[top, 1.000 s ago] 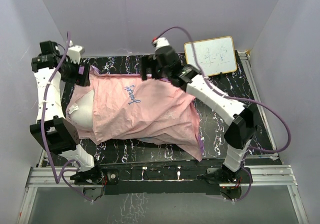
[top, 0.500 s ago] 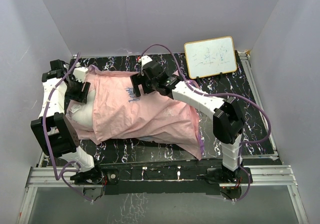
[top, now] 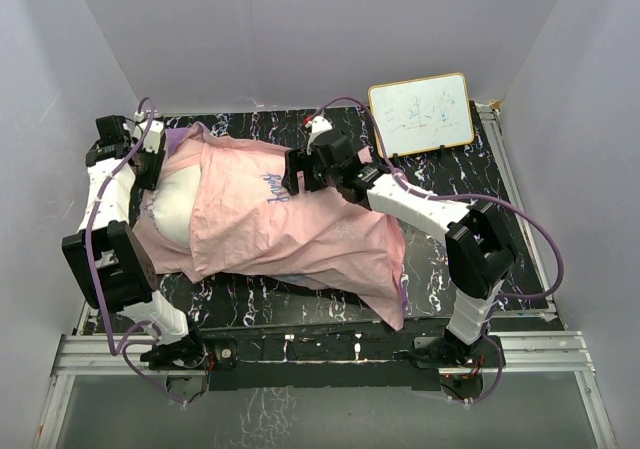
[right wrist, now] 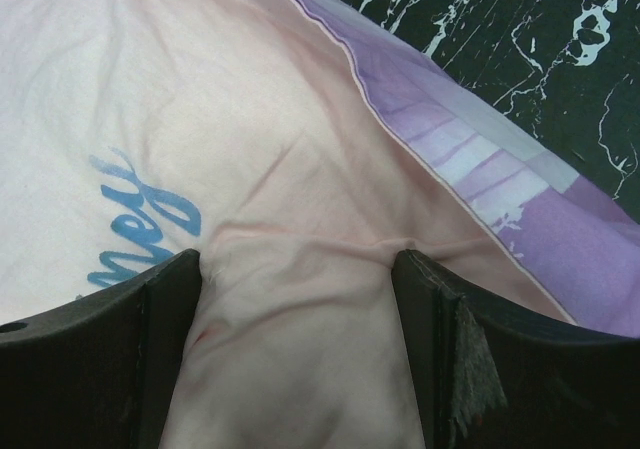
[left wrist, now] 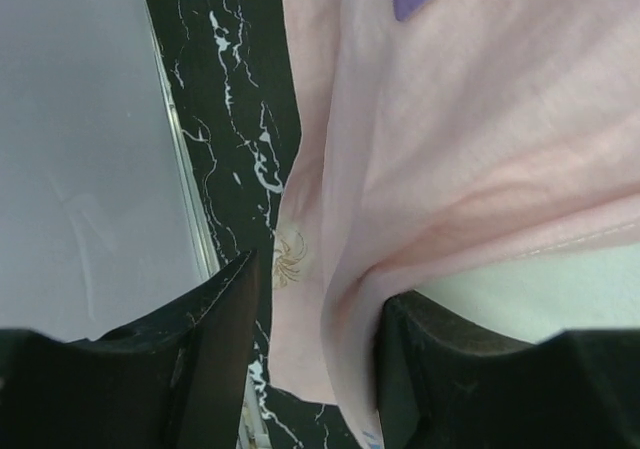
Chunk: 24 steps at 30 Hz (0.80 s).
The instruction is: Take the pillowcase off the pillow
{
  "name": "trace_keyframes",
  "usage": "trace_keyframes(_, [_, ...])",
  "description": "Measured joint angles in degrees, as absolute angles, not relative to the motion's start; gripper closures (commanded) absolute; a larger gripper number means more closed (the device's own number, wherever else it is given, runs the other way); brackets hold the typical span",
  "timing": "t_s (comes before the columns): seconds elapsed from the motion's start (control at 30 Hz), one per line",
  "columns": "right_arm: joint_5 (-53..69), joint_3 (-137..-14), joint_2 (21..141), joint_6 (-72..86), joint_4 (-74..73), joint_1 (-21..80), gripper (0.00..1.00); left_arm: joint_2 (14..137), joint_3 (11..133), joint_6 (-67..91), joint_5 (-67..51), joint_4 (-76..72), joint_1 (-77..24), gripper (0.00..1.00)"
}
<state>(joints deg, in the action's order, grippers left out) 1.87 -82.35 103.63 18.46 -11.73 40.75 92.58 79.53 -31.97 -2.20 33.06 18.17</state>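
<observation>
Left gripper (top: 152,161), at the pillow's (top: 172,201) far-left corner, has its jaws spread around a pillowcase (top: 290,231) fold, arm folded back from its base. Right gripper (top: 293,172) reaches across to the pillow's far edge, fingers (right wrist: 165,314) spread with bunched pink cloth between; whether it grips is unclear. Most of the pillow is covered. Pillow and pillowcase lie lengthwise left-right, the whiteboard (top: 421,113) beyond their right end.

1. Pillowcase (right wrist: 300,169): pale pink fabric bunched between the gripper (right wrist: 298,299) fingers.
2. Blue script left of gripper.
3. Purple print edge right; black marbled table (right wrist: 540,49) beyond.
</observation>
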Motion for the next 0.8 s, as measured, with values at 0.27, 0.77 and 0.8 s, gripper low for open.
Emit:
trace_keyframes(0.27, [2.3, -76.2, 99.7, 21.6, -8.3, 41.9, 0.21, 99.0, 80.2, -29.3, 0.1, 29.3, 14.7, 0.47])
trace_keyframes(0.77, [2.5, -65.5, 89.0, 25.8, -6.6, 45.3, 0.22, 107.5, 92.5, -24.4, -1.4, 33.6, 10.0, 1.0])
trace_keyframes(0.8, [2.6, -64.9, 88.4, 25.9, -6.6, 45.4, 0.21, 107.5, 94.6, -23.5, -2.6, 34.9, 10.1, 1.0])
